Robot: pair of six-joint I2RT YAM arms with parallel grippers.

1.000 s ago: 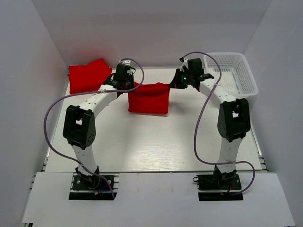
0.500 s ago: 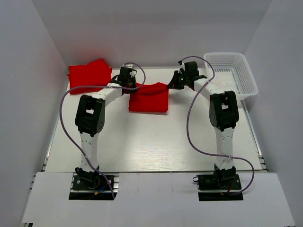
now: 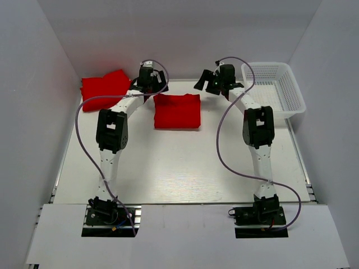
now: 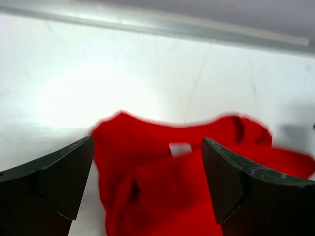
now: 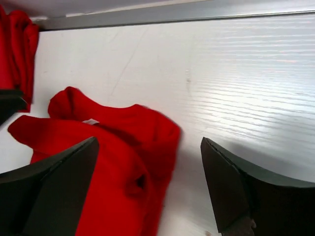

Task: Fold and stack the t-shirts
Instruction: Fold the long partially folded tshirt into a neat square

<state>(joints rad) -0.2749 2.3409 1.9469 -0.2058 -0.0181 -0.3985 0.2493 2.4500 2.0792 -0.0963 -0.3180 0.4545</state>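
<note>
A folded red t-shirt [image 3: 177, 110] lies flat on the white table at the far middle; its white neck label [image 4: 179, 149] shows in the left wrist view. My left gripper [image 3: 149, 85] hovers open above the shirt's far left corner, red cloth [image 4: 157, 187] below the gap, nothing held. At the shirt's far right corner hangs my right gripper [image 3: 205, 85], open too; the shirt's corner [image 5: 123, 162] lies below the gap between its fingers. A pile of red t-shirts [image 3: 105, 88] sits at the far left and shows again [image 5: 17, 54] in the right wrist view.
A white mesh basket [image 3: 275, 89] stands at the far right. White walls close the table on three sides, with a metal rail [image 5: 172, 14] along the far edge just beyond both grippers. Purple cables loop from both arms.
Both grippers have opened and let go of the shirt's far corners. The shirt has dropped flat on the table, and both arms have reached farther toward the back wall.
</note>
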